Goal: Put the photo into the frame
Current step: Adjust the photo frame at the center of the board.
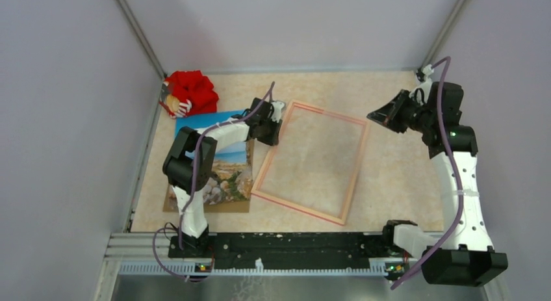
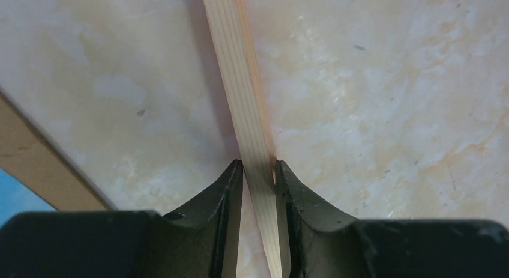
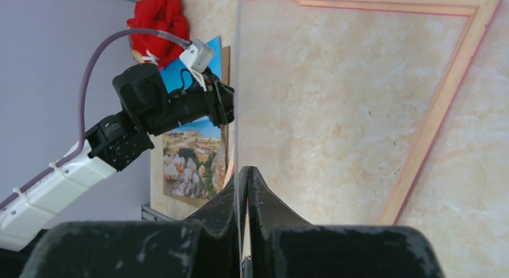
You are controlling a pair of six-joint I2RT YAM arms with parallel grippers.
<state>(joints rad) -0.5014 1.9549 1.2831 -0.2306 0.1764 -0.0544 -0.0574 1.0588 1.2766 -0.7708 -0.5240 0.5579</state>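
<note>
The left fingers [image 2: 231,194] stand narrow, one on each side of the frame [image 2: 246,98], pressing against its left rail near the far corner. The pale wooden rail runs straight out between them. The frame lies in the middle of the desk [image 1: 396,177], pale side up. The photo [image 1: 230,171] lies just left of it, picture up on a brown board [image 1: 208,207], outside the frame and partly under the left arm. The right fingers [image 3: 264,200] are pressed together above the frame's far right corner.
</note>
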